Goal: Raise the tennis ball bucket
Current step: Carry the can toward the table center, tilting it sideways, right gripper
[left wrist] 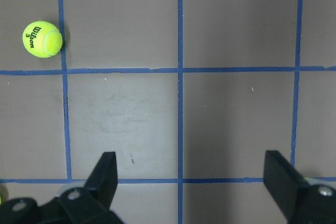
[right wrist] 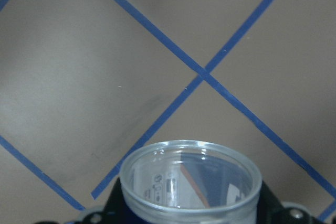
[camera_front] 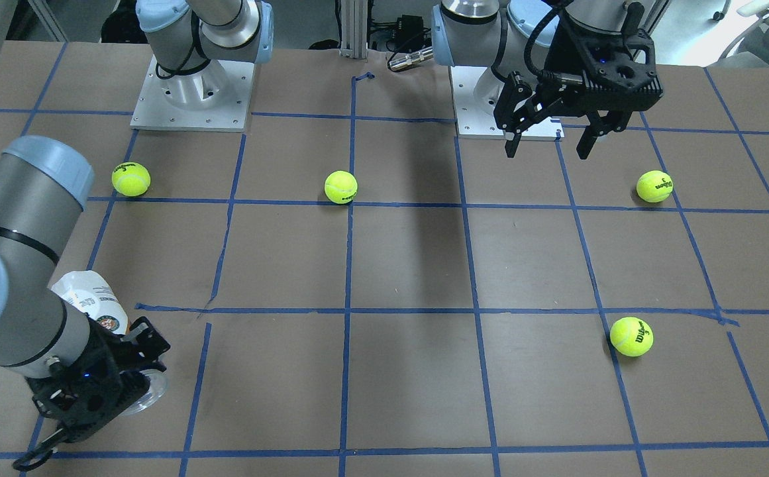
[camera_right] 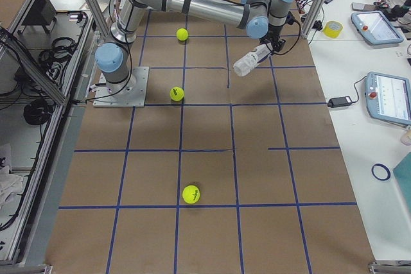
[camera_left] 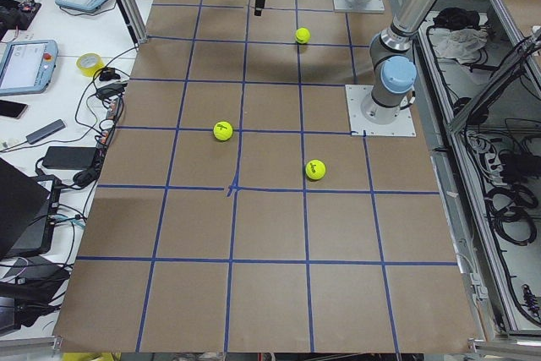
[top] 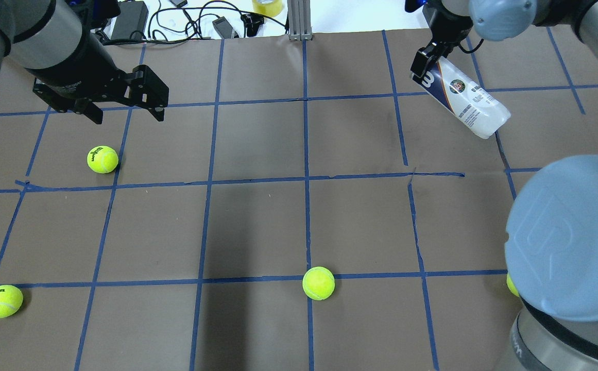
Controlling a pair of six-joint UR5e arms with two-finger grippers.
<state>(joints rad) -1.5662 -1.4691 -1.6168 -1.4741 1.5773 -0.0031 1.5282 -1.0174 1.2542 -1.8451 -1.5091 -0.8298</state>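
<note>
The tennis ball bucket [top: 464, 98] is a clear plastic can with a white, navy and orange label. My right gripper [top: 424, 67] is shut on one end of it and holds it tilted above the table at the far right. In the front view the can [camera_front: 89, 297] sticks out of the right gripper [camera_front: 102, 377] at the lower left. The right wrist view looks into the can's open clear mouth [right wrist: 190, 179], with the table beyond it. The can looks empty. My left gripper [top: 123, 109] is open and empty and hovers above the table at the far left; it also shows in the left wrist view [left wrist: 191, 182].
Several loose yellow-green tennis balls lie on the brown, blue-taped table: one [top: 102, 159] just in front of the left gripper, one [top: 1, 301] at the near left, one [top: 318, 283] near the middle. Cables and gear [top: 185, 18] lie past the far edge.
</note>
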